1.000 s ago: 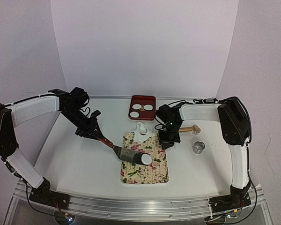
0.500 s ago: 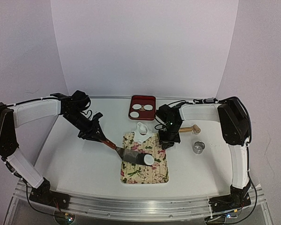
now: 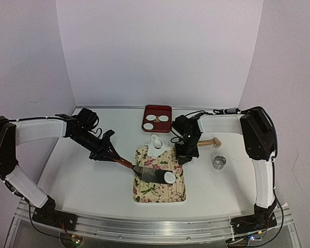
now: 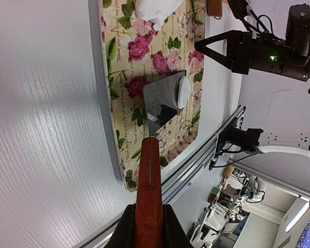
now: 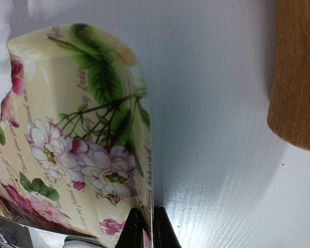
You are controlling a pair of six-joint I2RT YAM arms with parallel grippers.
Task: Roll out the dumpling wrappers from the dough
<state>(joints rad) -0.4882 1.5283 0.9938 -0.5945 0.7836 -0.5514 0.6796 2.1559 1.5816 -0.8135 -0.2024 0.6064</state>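
My left gripper is shut on the red wooden handle of a spatula. Its dark metal blade lies over the floral mat with one round white dumpling wrapper on its tip; the wrapper also shows in the left wrist view. Three more wrappers lie in the red tray. The ragged white dough with a hole lies at the mat's far edge. My right gripper is shut on the mat's right edge.
A wooden rolling pin lies right of the right gripper, its end close in the right wrist view. A small metal ring stands at the right. The table's near rail runs past the mat.
My left gripper has moved right and lower, carrying the spatula blade and the wrapper toward the mat's right side. The right arm has not moved.
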